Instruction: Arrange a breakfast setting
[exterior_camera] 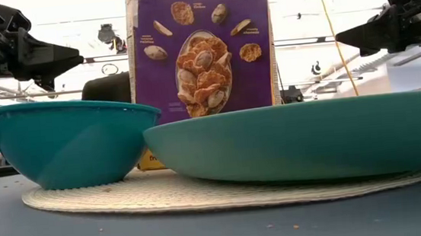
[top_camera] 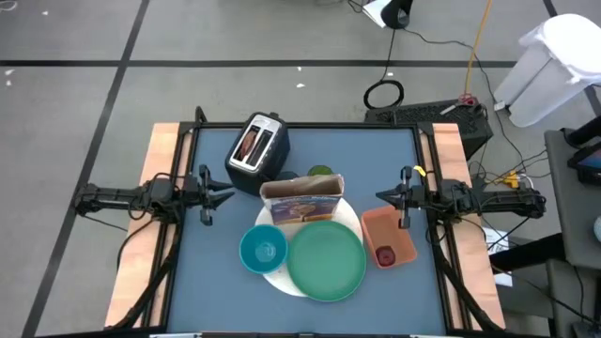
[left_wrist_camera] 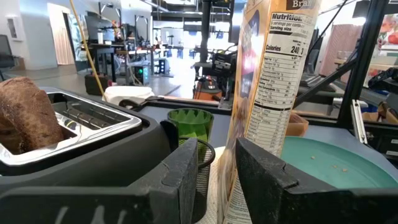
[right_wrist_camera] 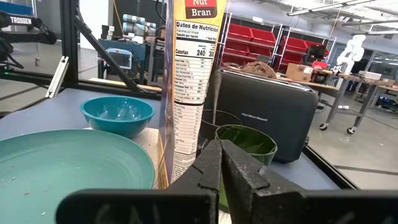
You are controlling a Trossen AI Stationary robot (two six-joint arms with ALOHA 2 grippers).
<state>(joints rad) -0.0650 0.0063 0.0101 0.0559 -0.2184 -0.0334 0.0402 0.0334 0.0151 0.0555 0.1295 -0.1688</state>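
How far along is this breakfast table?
Done: the green plate and teal bowl sit on the white round mat, the cereal box upright behind them, a green cup by the toaster. In hand: nothing; the left gripper and right gripper hover empty. Left: the red item on the orange tray.

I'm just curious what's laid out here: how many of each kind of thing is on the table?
Plates: 1, green plate
Mats: 1, white mat
Bowls: 1, teal bowl
Cups: 1, green cup
Cereal boxes: 1
Toasters: 1
Trays: 1, orange tray
Total: 7

table [top_camera: 216, 282]: blue top | on it: toaster [top_camera: 256, 146], white round mat [top_camera: 349, 218], orange tray [top_camera: 388, 235], green cup [top_camera: 320, 173]
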